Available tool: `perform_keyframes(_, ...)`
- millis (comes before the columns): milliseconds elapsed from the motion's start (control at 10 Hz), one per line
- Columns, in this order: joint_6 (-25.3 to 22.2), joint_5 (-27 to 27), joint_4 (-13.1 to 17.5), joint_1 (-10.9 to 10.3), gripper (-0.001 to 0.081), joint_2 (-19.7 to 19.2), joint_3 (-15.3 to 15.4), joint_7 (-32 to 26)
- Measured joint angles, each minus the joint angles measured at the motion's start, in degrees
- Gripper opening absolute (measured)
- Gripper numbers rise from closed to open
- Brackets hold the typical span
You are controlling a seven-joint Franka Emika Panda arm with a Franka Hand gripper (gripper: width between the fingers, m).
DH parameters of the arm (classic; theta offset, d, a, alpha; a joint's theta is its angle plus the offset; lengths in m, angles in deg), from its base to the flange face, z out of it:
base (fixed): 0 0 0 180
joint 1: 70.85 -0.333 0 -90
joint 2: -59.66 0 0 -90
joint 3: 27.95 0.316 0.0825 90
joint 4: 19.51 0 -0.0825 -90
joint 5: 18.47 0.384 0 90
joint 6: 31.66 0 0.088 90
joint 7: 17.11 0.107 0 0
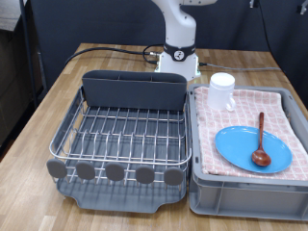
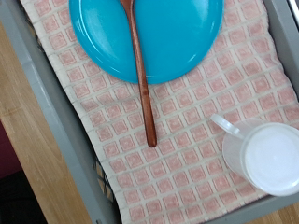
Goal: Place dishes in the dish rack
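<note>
On the wooden table [image 1: 48, 96], the dish rack [image 1: 120, 130] stands empty at 9 o'clock of the grey bin [image 1: 245, 183], where plate [image 1: 252, 149], spoon [image 1: 260, 140] and mug [image 1: 222, 91] await a first pickup requiring descent; the gripper is open.

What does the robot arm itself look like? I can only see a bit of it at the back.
Only the lower part of the arm shows: smooth, rounded white segments with a dark grey joint band, rising from a white base at the table's far edge. Black cables trail along the table from the base. Of the gripper, only the fingertips show, at the top right edge of the exterior picture.
</note>
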Motion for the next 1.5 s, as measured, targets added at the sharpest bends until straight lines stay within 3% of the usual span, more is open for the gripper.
perform_keyframes(500,18.9,-8.2,-7.3,1.1,0.0802,-7.6,1.2,0.5)
perform_keyframes(700,28.0,-9.5,-9.7,1.2,0.0802,-11.0,0.2,-4.6)
perform_keyframes(1000,26.2,-10.4,-9.0,1.2,0.0802,-12.1,0.7,-1.0)
perform_keyframes(1500,24.6,-22.3,-2.3,0.5,0.0802,-23.3,1.9,10.9)
